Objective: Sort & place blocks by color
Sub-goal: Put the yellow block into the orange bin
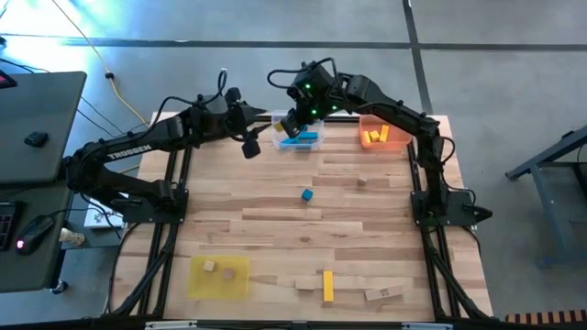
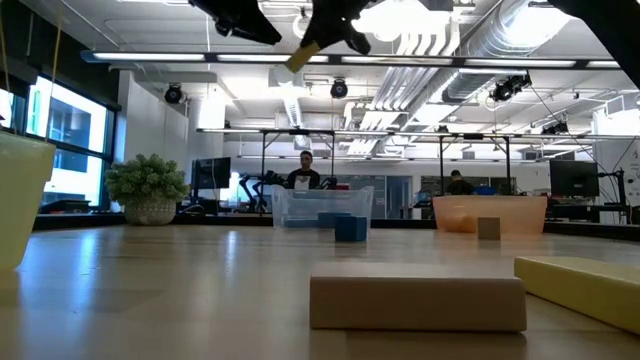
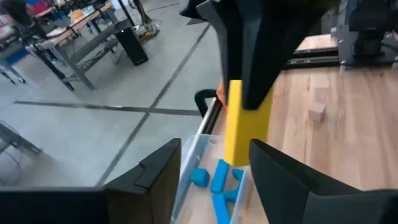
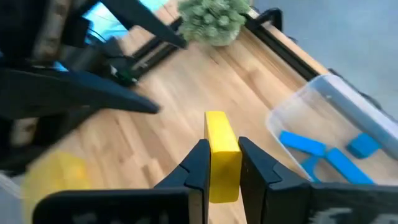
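My right gripper is shut on a yellow bar and hovers over the clear tray, which holds several blue blocks. My left gripper is open and raised just left of that tray, facing the bar without touching it. The low view shows the bar high above the table. A blue cube, another yellow bar and plain wood blocks lie flat on the table. My right gripper pinches the yellow bar between its two fingers, on the bar's upper part. The fingers come down from above, along the bar. The bar hangs below them, lifted clear, with its free lower end above the clear tray.
An orange tray with yellow blocks sits at the far right. A yellow tray with two wood blocks is at the near left. A green spiky plant ball stands at the far edge. Bare tabletop lies mid-table.
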Available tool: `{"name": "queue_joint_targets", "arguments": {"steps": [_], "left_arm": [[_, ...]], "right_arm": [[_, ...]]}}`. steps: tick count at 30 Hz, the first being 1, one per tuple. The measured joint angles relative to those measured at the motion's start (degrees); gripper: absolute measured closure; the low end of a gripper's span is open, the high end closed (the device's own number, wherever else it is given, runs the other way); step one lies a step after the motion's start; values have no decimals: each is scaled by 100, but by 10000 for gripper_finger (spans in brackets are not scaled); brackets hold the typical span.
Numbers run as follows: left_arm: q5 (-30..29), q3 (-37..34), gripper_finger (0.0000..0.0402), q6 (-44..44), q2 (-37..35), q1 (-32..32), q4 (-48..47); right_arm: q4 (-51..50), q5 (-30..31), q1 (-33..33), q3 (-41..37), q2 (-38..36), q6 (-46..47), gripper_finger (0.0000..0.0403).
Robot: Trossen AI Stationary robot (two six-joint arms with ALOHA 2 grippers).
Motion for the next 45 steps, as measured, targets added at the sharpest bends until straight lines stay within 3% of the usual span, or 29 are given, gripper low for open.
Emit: {"name": "queue_joint_targets", "arguments": {"steps": [6, 13, 20, 25, 32, 45], "left_arm": [[-19, 0, 194, -720, -2, -2, 31], [-18, 0, 196, -1140, 0, -4, 105], [-20, 0, 197, -1272, 0, 2, 127], [-20, 0, 197, -1270, 0, 2, 125], [-125, 0, 197, -1221, 0, 12, 127], [-189, 0, 197, -1213, 4, 13, 127]], "right_arm": [[-897, 689, 0, 3, -5, -549, 368], [-2172, 2326, -13, 3, -5, -1058, 368], [-2724, 3204, -118, -38, -17, -1114, 368], [-2746, 3206, -208, -555, -91, -1160, 367], [-2613, 3369, -591, -2029, -352, -1269, 367], [-837, 2799, -2042, -4654, -1376, -1374, 367]]}}
